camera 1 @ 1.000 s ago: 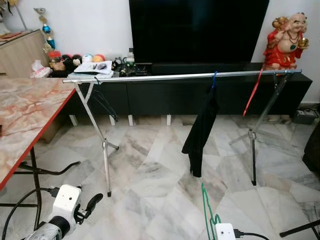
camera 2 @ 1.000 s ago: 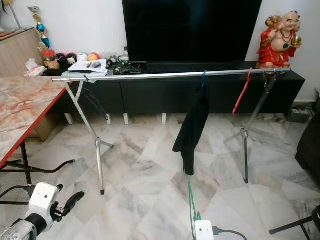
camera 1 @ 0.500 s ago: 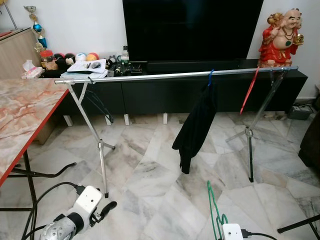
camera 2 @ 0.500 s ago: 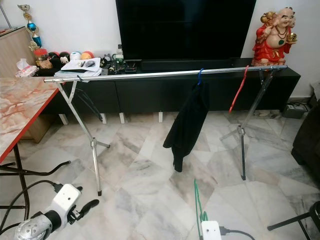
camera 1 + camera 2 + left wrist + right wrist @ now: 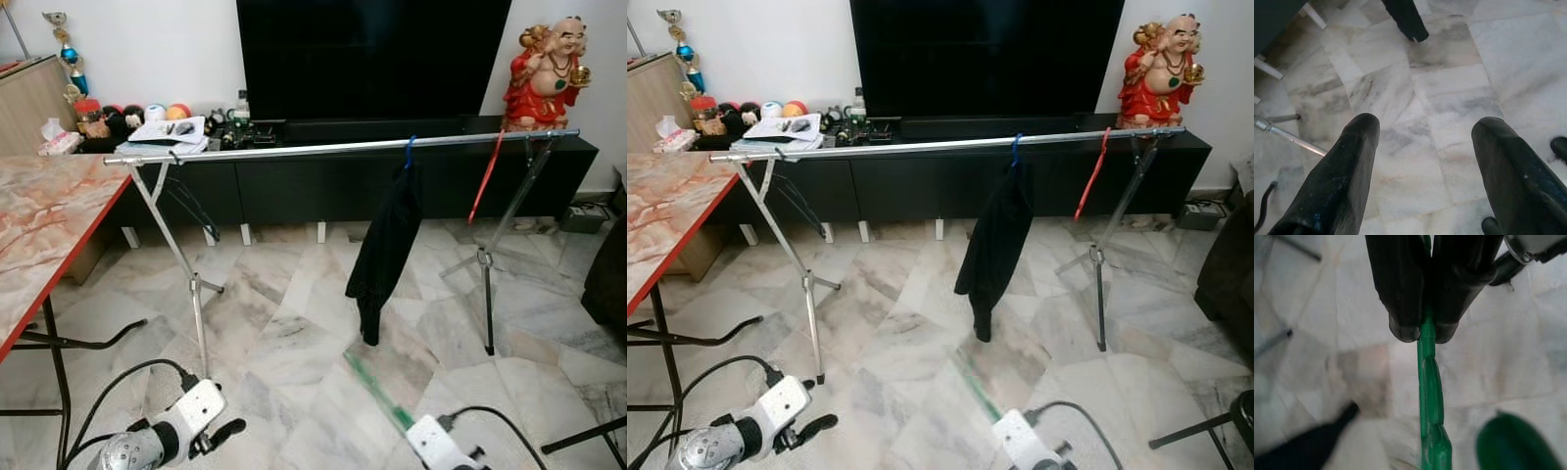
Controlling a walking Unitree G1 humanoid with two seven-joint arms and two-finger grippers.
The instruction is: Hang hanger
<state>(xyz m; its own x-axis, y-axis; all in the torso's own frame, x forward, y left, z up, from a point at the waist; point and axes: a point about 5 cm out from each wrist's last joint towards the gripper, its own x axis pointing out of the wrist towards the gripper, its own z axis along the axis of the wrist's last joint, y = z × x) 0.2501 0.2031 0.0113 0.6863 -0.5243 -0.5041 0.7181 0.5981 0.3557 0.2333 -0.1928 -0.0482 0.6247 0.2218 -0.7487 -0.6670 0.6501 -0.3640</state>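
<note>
Right wrist view: end effector [image 5: 1422, 333] pinching green hanger [image 5: 1431, 396].

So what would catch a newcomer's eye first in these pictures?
A long silver rail spans the room before a big black TV, with a black garment hanging near its middle and a red hanger further right. Low down, the right claw is shut on a green hanger.

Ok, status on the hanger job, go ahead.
Right gripper shut on green hanger, low. Left gripper open, moving. Rail ahead; black garment hanging mid-rail.
</note>
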